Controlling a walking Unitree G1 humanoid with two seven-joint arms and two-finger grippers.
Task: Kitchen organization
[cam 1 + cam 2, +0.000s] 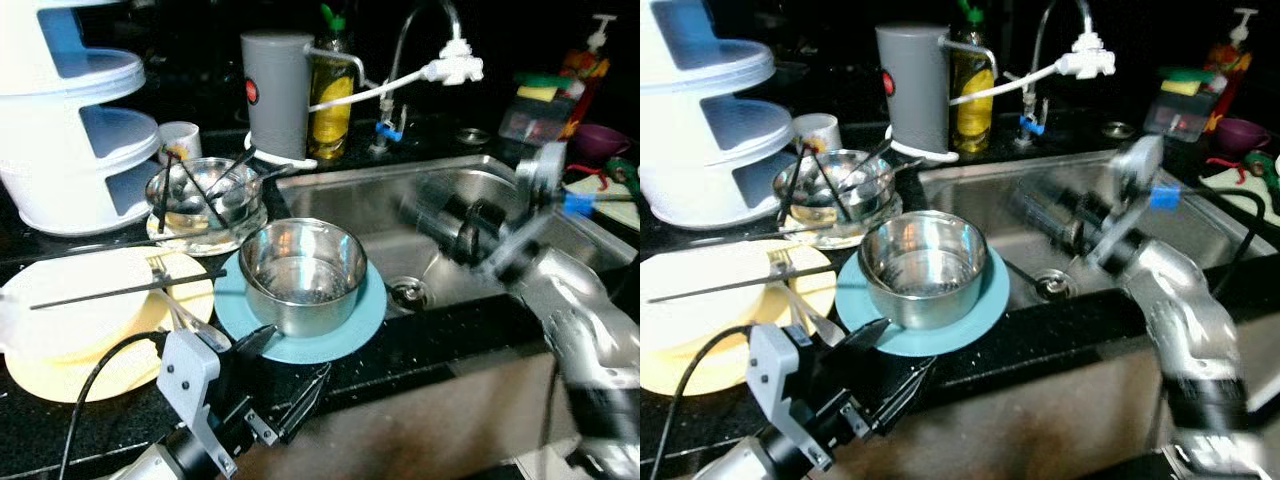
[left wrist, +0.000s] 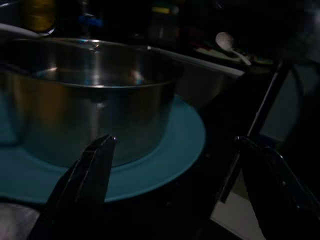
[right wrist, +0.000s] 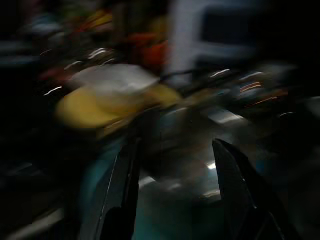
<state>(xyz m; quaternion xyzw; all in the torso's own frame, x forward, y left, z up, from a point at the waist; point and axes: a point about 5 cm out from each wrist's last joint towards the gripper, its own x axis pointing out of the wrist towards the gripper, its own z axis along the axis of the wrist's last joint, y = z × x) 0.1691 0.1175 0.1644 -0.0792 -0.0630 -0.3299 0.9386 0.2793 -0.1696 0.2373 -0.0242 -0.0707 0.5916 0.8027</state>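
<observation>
Black stone tabletop beside the sink is cluttered, little sorted: round steel pot (image 1: 303, 273) sits on a teal plate (image 1: 364, 322) at its front edge, left tool (image 1: 288, 375) open just short, right tool (image 3: 175, 190) open over the basin.

Steel pot (image 1: 303, 272): polished metal, mirror-glossy. Teal plate (image 1: 365, 318): smooth, satin sheen. Desk (image 1: 440, 345): black speckled stone, glossy. Sink (image 1: 400, 205): brushed stainless. White tiered rack (image 1: 75, 130): smooth glossy plastic.

Dim wrist views, motion-blurred right arm (image 1: 560, 290), glaring white rack (image 1: 70, 110).
</observation>
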